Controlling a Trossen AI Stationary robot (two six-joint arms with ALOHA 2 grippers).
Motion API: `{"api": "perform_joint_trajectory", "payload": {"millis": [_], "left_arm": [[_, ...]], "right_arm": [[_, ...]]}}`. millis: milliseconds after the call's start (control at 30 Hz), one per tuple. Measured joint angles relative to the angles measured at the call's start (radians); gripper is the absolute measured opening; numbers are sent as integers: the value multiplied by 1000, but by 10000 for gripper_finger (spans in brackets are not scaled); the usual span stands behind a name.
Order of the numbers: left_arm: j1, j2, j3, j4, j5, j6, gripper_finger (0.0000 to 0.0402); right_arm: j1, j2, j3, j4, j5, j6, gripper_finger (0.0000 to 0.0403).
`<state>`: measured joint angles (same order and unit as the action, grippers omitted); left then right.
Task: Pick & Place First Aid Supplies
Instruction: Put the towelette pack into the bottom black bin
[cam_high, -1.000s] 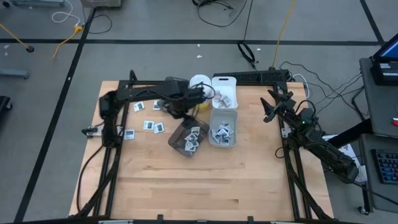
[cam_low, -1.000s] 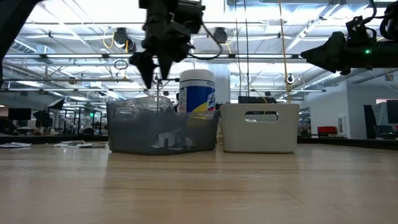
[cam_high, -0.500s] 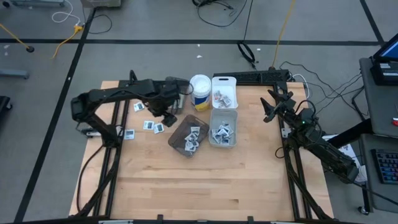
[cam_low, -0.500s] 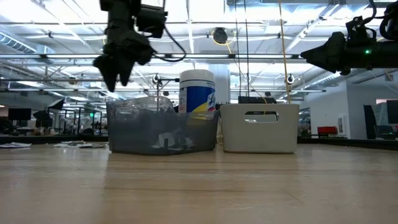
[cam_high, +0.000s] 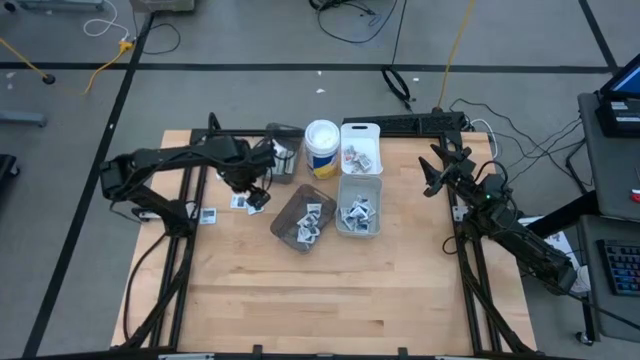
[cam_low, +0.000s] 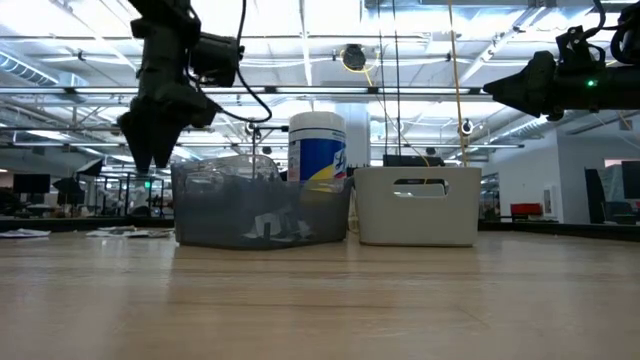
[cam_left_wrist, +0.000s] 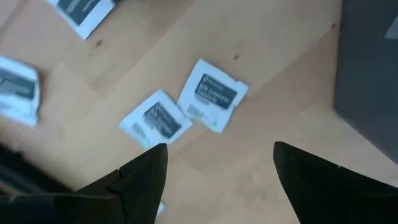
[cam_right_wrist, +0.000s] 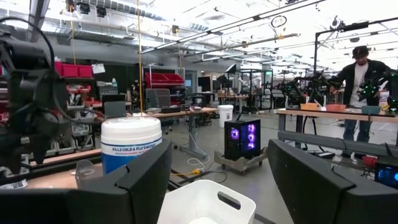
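Observation:
Several small white packets with dark print lie flat on the wood table left of the bins; two of them, one (cam_left_wrist: 155, 119) and another (cam_left_wrist: 212, 99), sit just beyond my left gripper (cam_left_wrist: 217, 168). It is open and hovers above them (cam_high: 247, 202), clear of the table (cam_low: 148, 160). More packets fill the smoky bin (cam_high: 303, 220) and the two white bins (cam_high: 358, 205). My right gripper (cam_right_wrist: 217, 180) is open and waits high at the table's right edge (cam_high: 435, 172), touching nothing.
A white wipes canister (cam_high: 322, 148) stands behind the bins, with a grey container (cam_high: 283, 160) beside it. More loose packets lie farther left (cam_high: 208, 215) and nearer the far edge (cam_high: 222, 172). The smoky bin's wall (cam_left_wrist: 373, 74) is close to my left gripper. Bare wood stretches toward the near edge.
My left gripper has swung from above the smoky bin toward the table's left and has come down a little, ending over the loose packets on the wood. The right arm has kept still.

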<state>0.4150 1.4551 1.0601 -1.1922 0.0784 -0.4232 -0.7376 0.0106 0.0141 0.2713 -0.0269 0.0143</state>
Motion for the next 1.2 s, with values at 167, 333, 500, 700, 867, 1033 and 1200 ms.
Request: {"api": "perform_joint_trajectory", "payload": {"millis": [167, 333, 500, 700, 867, 1033, 1200], "left_arm": [[-7, 1, -93, 121, 0, 16, 298], [-20, 10, -156, 232, 0, 48, 299], [-25, 11, -213, 313, -1, 65, 298], [-25, 11, -284, 381, 0, 91, 298], [-38, 11, -333, 477, -1, 120, 298], [-51, 11, -355, 513, -14, 136, 298], [-51, 9, -378, 515, -62, 157, 285]], "right_arm": [[0, 0, 0, 0, 0, 0, 263], [0, 0, 0, 0, 0, 0, 263], [0, 0, 0, 0, 0, 0, 263], [0, 0, 0, 0, 0, 0, 263], [0, 0, 0, 0, 0, 0, 263], [0, 0, 0, 0, 0, 0, 263], [0, 0, 0, 0, 0, 0, 263]]}}
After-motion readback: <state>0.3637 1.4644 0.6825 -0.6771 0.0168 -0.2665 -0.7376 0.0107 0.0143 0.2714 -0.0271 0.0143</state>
